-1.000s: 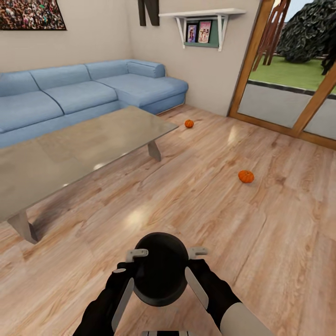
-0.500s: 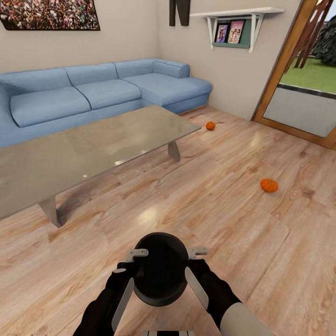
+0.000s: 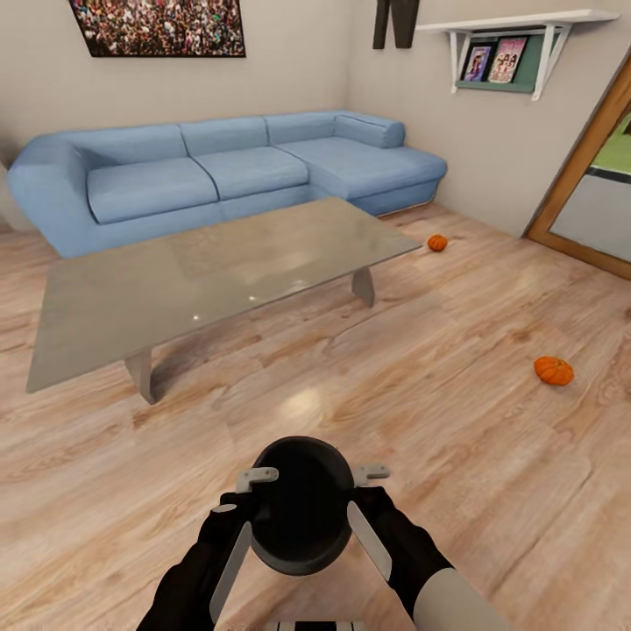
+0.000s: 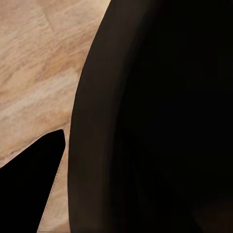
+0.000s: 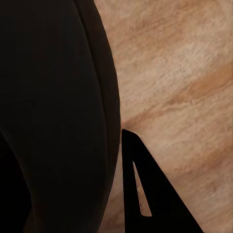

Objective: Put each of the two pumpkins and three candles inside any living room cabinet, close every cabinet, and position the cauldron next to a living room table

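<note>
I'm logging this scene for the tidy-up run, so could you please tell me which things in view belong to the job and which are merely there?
Part of the job:
cauldron, carried between both end effectors
near pumpkin on the floor
far pumpkin on the floor
table

Merely there:
blue sofa
wall shelf
picture

The room is seen from head height, looking forward and down over the floor [image 3: 456, 438]. The black cauldron [image 3: 302, 504] is viewed point-blank by the 2 wrist cameras from opposite sides; cauldron and floorboards are shared by all 3 views.
</note>
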You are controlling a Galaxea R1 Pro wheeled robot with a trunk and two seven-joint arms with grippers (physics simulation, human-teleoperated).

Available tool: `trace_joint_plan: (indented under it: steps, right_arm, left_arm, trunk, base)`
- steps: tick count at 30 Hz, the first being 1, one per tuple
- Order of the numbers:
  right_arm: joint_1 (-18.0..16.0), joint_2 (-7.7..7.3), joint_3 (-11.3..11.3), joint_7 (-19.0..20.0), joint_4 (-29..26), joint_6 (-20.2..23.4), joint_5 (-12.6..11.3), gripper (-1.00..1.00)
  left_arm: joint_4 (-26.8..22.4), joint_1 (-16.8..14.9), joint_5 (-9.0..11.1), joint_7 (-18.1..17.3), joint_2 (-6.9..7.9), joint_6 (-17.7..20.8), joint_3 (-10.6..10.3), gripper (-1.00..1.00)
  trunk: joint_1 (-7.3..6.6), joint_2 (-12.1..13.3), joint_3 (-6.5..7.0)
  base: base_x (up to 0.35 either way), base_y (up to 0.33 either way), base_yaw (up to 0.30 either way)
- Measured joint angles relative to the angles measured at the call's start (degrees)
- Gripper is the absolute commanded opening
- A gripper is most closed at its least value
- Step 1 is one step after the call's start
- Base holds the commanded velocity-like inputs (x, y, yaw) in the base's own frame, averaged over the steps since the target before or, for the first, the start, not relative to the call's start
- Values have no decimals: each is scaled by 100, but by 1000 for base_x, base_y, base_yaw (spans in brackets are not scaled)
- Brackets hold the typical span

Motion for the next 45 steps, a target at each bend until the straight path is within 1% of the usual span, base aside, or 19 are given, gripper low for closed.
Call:
trace_joint_plan:
  steps: [25,45]
  right_arm:
    - [0,0,-1,4,-1,-1,3,-100]
    - [-1,-1,3,-2,-2,-4,-1,-100]
  left_arm:
    - [-2,0,-1,0,0,0,0,-100]
    - [-3,0,0,0,0,-1,0,-100]
  trunk:
    - [0,0,0]
    - [0,0,68]
  base:
    - [0,0,287]
    - [0,0,287]
